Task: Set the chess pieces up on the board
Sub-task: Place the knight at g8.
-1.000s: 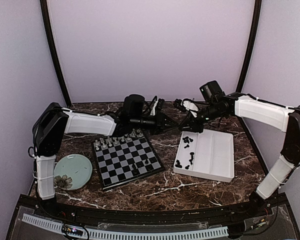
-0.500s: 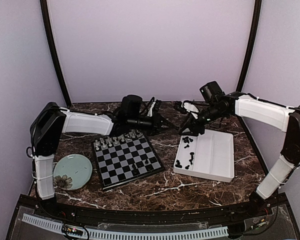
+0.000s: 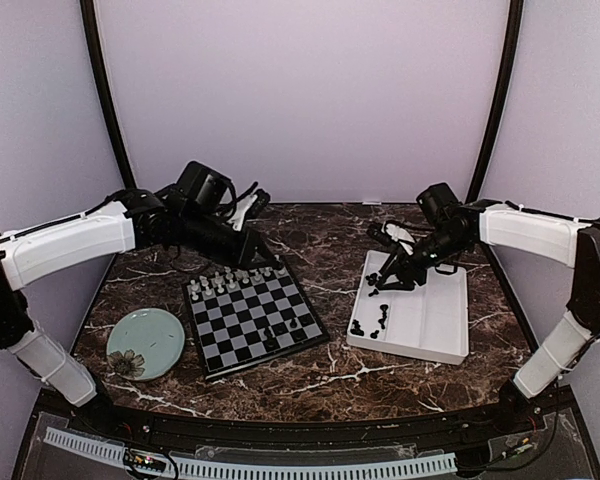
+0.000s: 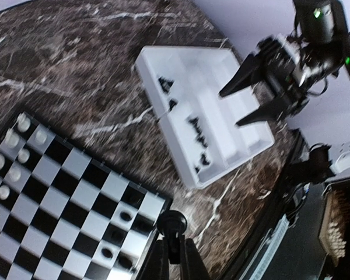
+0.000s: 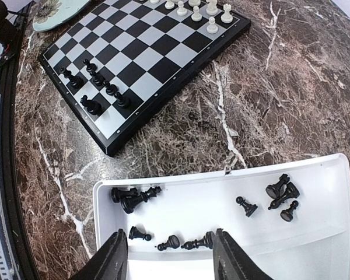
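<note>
Top external, left gripper (image 4: 172,240) swung left, clamping black piece (image 4: 172,222), right gripper (image 5: 170,256) spread wider

The dark, white-veined marble surface (image 3: 330,378) carries three things, each apart from the others. A pale-green plate (image 3: 145,343) lies at the left. The board (image 3: 245,326) sits askew in the middle, and a white tray (image 3: 435,310) lies at the right.

Two white-and-black robot arms (image 3: 70,238) stood bolted at the near edge of a dark marble-patterned table (image 3: 330,372) inside a robotics lab test booth. Plain pale lilac backdrop walls (image 3: 300,90) and black curved frame poles (image 3: 107,100) closed it in.
</note>
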Robot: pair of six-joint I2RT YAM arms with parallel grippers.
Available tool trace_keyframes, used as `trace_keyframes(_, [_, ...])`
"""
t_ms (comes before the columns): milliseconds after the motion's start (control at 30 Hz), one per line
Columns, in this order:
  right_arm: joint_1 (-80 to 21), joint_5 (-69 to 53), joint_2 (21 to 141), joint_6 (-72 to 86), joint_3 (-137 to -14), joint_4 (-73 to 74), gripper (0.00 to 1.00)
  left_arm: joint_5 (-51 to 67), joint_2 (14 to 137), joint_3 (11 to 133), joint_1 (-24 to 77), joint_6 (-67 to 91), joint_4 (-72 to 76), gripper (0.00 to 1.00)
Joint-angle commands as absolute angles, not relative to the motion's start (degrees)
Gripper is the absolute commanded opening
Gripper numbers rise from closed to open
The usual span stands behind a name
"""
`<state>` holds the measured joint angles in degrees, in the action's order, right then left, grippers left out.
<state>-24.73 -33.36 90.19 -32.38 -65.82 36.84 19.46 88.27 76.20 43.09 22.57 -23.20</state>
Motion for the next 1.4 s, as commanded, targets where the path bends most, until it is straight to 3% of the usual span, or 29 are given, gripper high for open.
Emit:
trace_keyframes(0, [-24.7, -33.49, 91.33, -31.38, -65.84, 34.0, 0.52, 12.09, 83.04, 70.21, 44.21, 15.16, -44.42, 0.0])
trace_keyframes(400, [-24.78, -34.27, 92.57, -31.83, -66.76, 34.92, 0.55, -1.35, 86.09, 61.99, 56.15, 16.75, -53.56, 0.0])
trace_keyframes(1367, [-24.87, -34.63, 93.62, -32.22, -67.1, 35.9, 0.56, -5.34, 88.33, 55.69, 56.45, 20.5, -41.51, 0.01])
